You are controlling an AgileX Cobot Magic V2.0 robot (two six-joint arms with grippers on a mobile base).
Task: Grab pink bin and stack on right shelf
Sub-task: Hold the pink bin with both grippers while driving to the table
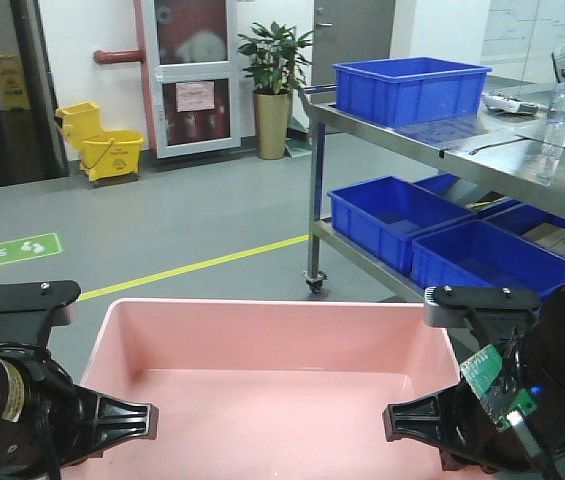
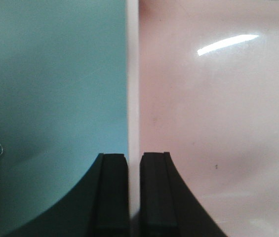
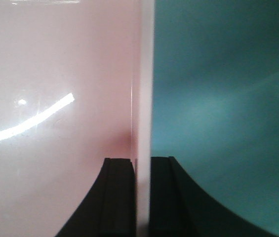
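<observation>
Between my left fingers [image 2: 112, 197] and right fingers [image 3: 117, 197] sits the bin [image 1: 262, 370], open upward, long axis running from one pair to the other; each pair is clamped on an end wall. Only the front view shows the shelf [image 1: 522, 165], beyond the right fingers.

No legible text anywhere. Far left, the yellow caution stand [image 1: 8, 80] carries dark marks too small to read, and the pink notice [image 1: 194, 96] on the glass cabinet door [image 1: 202, 45] is blurred. The green floor marking [image 1: 10, 251], near left, shows white footprint symbols and tiny illegible characters.
</observation>
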